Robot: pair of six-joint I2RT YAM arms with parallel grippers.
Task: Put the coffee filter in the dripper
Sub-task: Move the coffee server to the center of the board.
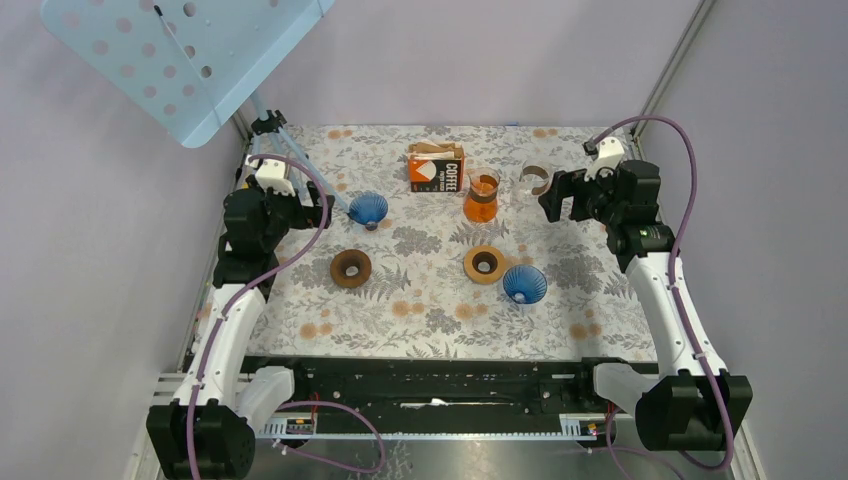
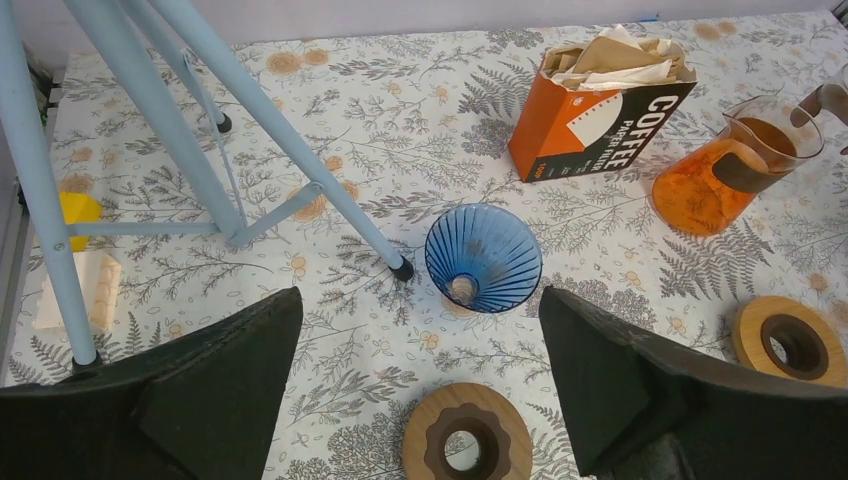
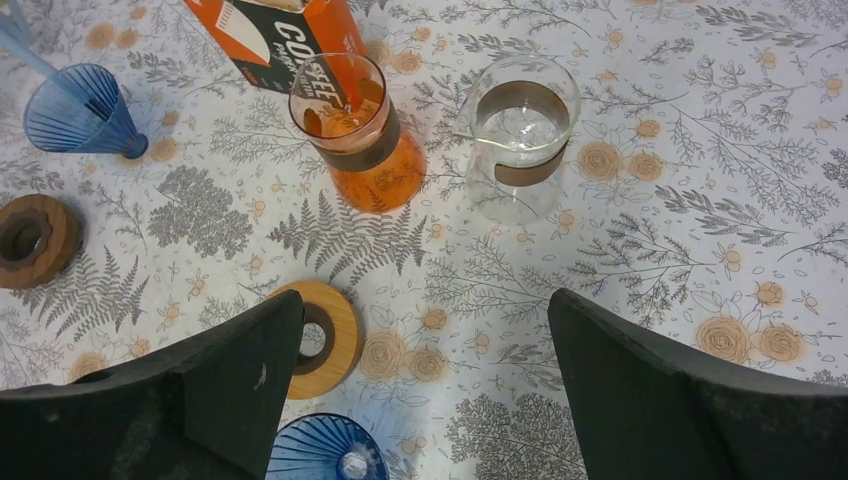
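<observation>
Both arms hang over the flowered table point(image 1: 420, 310) with nothing in hand: the left gripper point(image 2: 417, 305) and the right gripper point(image 3: 425, 305) each hold their fingers spread wide and empty. The coffee filters point(image 2: 615, 55) are bunched in the open top of the orange filter box point(image 2: 600, 120) at the far middle of the table. They show in the left wrist view and the top view, but the right wrist view cuts the box off at its upper edge. One blue dripper point(image 2: 483, 258) sits on the left, just beside a foot of the blue stand point(image 2: 250, 130). The second dripper point(image 3: 325, 452), nearer and to the right, is cropped by the bottom of the right wrist view. Only the top view shows the perforated panel point(image 1: 180, 50) above the stand. A yellow object point(image 2: 78, 215) behind the stand's legs is hard to make out.
</observation>
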